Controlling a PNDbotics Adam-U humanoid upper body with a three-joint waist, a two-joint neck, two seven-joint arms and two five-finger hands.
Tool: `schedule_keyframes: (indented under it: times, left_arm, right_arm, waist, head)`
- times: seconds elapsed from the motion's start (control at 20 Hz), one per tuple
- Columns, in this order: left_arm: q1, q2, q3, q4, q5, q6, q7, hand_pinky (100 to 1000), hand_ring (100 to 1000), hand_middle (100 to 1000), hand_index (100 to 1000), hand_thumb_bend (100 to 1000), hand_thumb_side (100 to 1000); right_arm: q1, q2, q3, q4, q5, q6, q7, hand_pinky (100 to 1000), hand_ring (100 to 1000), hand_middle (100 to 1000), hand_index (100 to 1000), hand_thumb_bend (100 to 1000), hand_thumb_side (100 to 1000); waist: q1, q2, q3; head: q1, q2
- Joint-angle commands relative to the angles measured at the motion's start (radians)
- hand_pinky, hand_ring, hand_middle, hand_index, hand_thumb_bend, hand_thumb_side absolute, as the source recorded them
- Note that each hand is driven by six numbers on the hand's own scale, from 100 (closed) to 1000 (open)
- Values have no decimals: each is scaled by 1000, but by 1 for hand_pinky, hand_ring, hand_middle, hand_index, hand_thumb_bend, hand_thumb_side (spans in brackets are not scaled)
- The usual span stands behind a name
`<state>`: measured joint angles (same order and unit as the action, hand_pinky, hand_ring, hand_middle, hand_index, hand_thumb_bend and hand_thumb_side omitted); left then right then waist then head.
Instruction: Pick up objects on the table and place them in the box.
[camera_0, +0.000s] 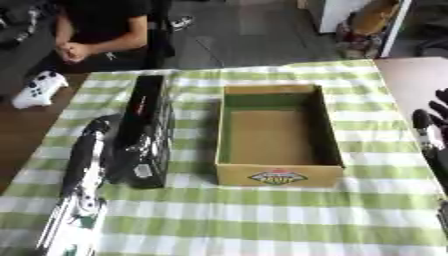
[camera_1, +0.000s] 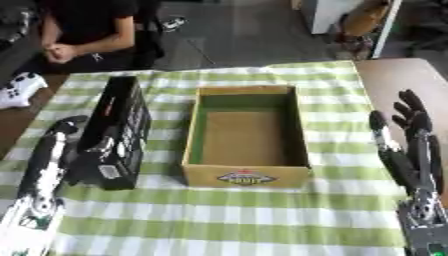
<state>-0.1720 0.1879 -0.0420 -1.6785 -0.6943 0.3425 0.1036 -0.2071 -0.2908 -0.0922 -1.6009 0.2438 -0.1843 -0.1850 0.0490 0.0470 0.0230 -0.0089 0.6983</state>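
Observation:
A long black box with a red stripe stands on its side on the green checked cloth, left of the cardboard box. The cardboard box is open and nothing shows inside it. My left arm comes in from the lower left, and my left hand is at the near end of the black box with its fingers open. My right hand stays open at the right edge, fingers up, a little apart from the cardboard box.
A white game controller lies on the bare brown table, off the cloth's far left corner. A person sits beyond the far edge. Bare brown tabletop shows at the far right.

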Motion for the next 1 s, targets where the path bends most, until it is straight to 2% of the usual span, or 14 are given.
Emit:
schedule_keyframes:
  times: [0.05,0.5,1.0]
  left_arm:
    - [-3,7,-14,-21,15,-14,-4,901,871,891,901,821,634]
    - [-8,14,-46,-64,24,-39,-17,889,859,879,889,822,628]
    - [-8,21,-30,-84,27,-25,-18,886,857,878,885,764,630]
  right_arm:
    - [-5,-14,-6,-12,-3,-1,3,891,922,942,1000,523,732]
    - [-6,-13,-5,-11,-5,-2,5,892,922,942,1000,523,731]
    - [-5,-12,-5,-10,-6,-2,6,892,923,943,1000,522,730]
  waist:
    - [-5,-5,-2]
    - [-6,-6,-3]
    - [-6,-6,-2]
  head:
    - [9,-10]
    - [10,-12]
    - [12,-15]
